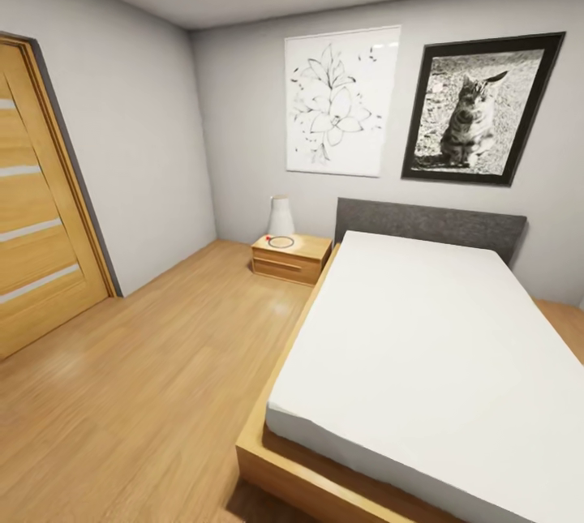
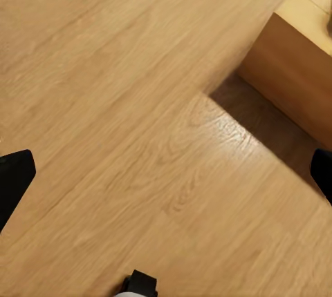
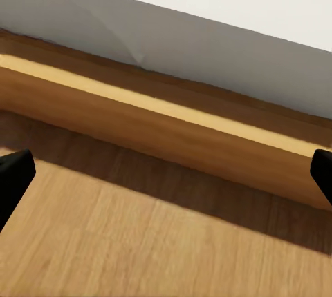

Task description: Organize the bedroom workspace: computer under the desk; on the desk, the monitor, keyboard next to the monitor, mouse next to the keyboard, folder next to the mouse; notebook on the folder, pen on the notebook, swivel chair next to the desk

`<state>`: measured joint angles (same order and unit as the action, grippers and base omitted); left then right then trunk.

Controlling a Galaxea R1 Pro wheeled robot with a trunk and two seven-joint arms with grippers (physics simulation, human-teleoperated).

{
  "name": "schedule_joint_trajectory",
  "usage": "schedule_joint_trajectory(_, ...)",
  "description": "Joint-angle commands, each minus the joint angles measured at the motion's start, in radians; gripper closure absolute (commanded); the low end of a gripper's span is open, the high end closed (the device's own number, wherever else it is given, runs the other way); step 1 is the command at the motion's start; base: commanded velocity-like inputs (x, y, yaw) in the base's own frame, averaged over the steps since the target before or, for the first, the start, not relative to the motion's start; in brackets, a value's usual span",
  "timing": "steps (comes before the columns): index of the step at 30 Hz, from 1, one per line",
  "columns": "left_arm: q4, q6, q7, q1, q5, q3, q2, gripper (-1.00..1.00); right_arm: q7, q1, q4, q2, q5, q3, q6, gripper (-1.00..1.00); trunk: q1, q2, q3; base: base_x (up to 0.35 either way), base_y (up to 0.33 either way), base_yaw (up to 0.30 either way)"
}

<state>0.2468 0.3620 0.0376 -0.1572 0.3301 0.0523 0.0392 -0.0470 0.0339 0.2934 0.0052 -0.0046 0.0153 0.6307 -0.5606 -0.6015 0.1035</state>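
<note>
Light wood plank floor (image 1: pixel 138 393) is seen across the bedroom (image 1: pixel 162 150), with grey walls and a wooden door (image 1: pixel 36 207) w/ frosted strips at the left of the head view. A bed (image 1: pixel 422 361) w/ white mattress, wood frame and dark grey headboard (image 1: pixel 430 225) is set against the far wall; a small wooden nightstand (image 1: pixel 290 257) stands just beside it, carrying a white vase (image 1: pixel 281 216) and a thin ring-shaped item, too small to be identified. Two pictures are hung above: a flower drawing (image 1: pixel 341 101) and a framed cat photo (image 1: pixel 478 109). The left gripper (image 2: pixel 166 173) is held over bare floor near a corner of the bed frame (image 2: pixel 290 76), its dark fingertips (image 2: pixel 14 179) spread wide, nothing between. The right gripper (image 3: pixel 166 173) is likewise spread apart and unloaded, facing the bed's side rail (image 3: pixel 159 124) and mattress edge (image 3: pixel 173 27).
</note>
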Motion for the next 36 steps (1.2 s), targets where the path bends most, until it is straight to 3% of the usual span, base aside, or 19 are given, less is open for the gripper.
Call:
schedule_joint_trajectory(1, -0.001, 0.005, 0.001, -0.001, -0.003, 0.003, 0.0, -1.0, -0.002, 0.001, 0.0, 0.001, 0.0, 0.001, 0.003, -1.0, -0.001, -0.002, 0.003, 0.165, 0.0, 0.106)
schedule_joint_trajectory(18, -0.009, 0.016, 0.002, -0.001, -0.002, -0.017, -0.005, -1.0, -0.002, 0.001, 0.0, 0.004, 0.002, 0.0, 0.003, -1.0, -0.001, -0.002, 0.028, 0.309, 0.008, 0.102)
schedule_joint_trajectory(36, -0.049, 0.018, 0.0, -0.001, -0.003, -0.031, -0.014, -1.0, -0.002, 0.001, -0.017, 0.009, 0.005, -0.002, 0.007, -1.0, -0.001, -0.002, 0.047, 0.249, 0.183, 0.205)
